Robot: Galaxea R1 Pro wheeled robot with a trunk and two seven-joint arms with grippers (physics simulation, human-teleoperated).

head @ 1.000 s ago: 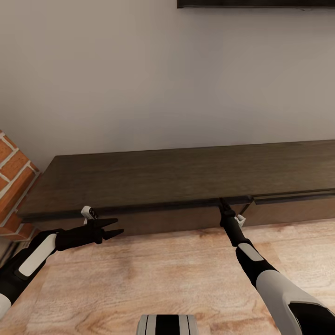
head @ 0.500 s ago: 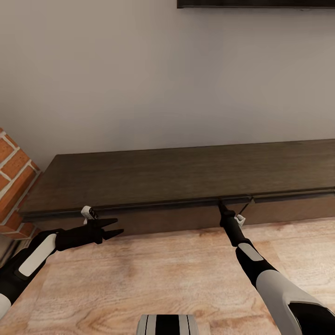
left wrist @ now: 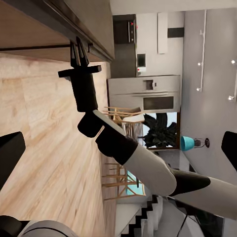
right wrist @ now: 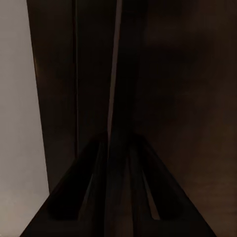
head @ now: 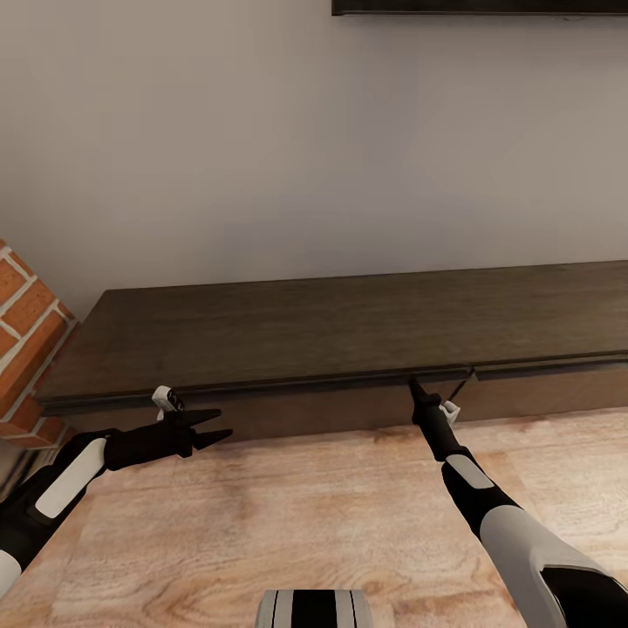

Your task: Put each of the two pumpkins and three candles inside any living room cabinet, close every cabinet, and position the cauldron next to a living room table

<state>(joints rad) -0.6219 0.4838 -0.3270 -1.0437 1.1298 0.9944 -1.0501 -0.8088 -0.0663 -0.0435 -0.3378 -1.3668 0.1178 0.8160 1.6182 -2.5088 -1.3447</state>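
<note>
The cabinet [head: 331, 327] is a long, low dark brown unit against the white wall. My right gripper [head: 416, 386] reaches to the top edge of its front panel, near the seam between two panels. The left wrist view has the right gripper [left wrist: 79, 49] with its fingers close together at the cabinet's [left wrist: 94, 19] front edge. In the right wrist view a thin panel edge [right wrist: 117, 98] runs between the two fingers [right wrist: 86, 182]. My left gripper [head: 222, 426] hangs open and empty above the floor, just before the cabinet's left end. Pumpkins, candles, cauldron and table are out of view.
A red brick wall [head: 26, 331] juts out at the cabinet's left end. A dark screen's lower edge [head: 480, 7] hangs on the wall above. Light wooden floor [head: 305, 515] lies between me and the cabinet. The left wrist view reaches a far kitchen with chairs [left wrist: 121, 116] and a plant [left wrist: 158, 133].
The front panel under my right gripper has moved in towards the cabinet and now sits nearly flush with its neighbour. The right gripper went forward slightly with it. The left arm is still.
</note>
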